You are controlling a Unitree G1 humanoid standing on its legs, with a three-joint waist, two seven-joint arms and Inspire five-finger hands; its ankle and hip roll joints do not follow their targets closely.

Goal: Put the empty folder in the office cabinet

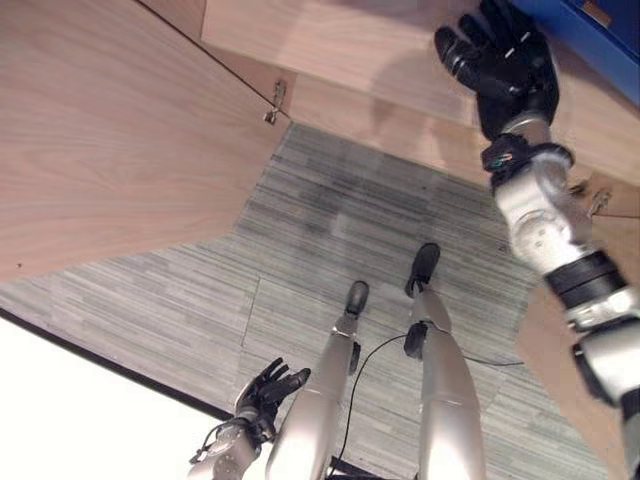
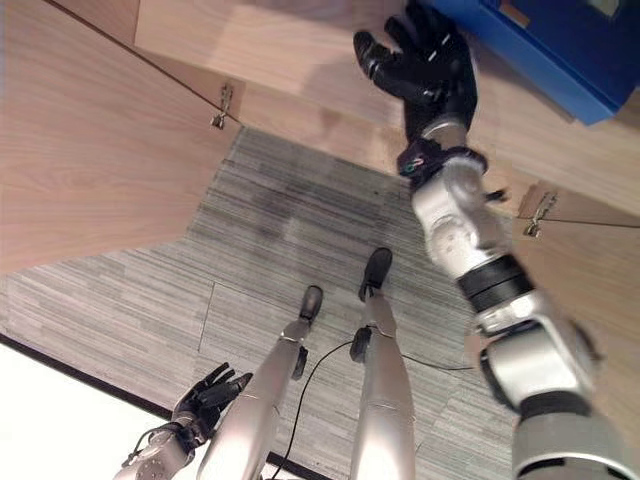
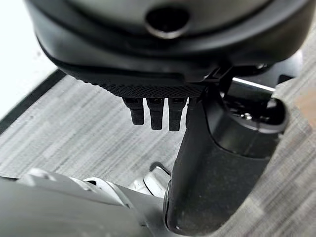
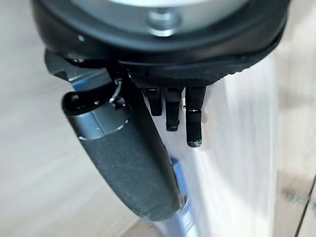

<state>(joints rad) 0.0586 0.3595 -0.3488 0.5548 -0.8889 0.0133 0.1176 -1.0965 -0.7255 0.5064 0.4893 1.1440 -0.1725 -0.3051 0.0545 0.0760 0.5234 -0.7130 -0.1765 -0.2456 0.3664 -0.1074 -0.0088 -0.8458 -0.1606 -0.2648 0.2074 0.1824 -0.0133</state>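
My left hand [image 1: 262, 393] hangs low at my side over the grey striped carpet [image 1: 330, 230], well below and to the left of the blue box-shaped folder [image 2: 545, 45]. Its fingers [image 3: 150, 112] are loosely bent and hold nothing, as the left wrist view confirms.

Above it, further left of the folder, stands a light wooden cabinet door [image 1: 100, 130], swung open, with a small metal hinge [image 1: 274, 103] where it meets the cabinet's light wooden shelf board [image 1: 330, 55].

My right hand [image 2: 425, 65] is raised to the cabinet, just left of the folder and at its near edge. Its fingers [image 4: 193, 123] are spread and fairly straight, curled round nothing. In the right eye view the palm appears to lie against or just beside the folder's lower left corner; I cannot tell whether it actually touches. The right wrist view shows the thumb stretched along the pale wood with a sliver of blue past its tip.

The folder rests on the wooden shelf, tilted across the upper right corner of the head views. I judge the placing largely done: the folder is in the cabinet and out of my grasp. What may remain is a nudge deeper and closing the door.
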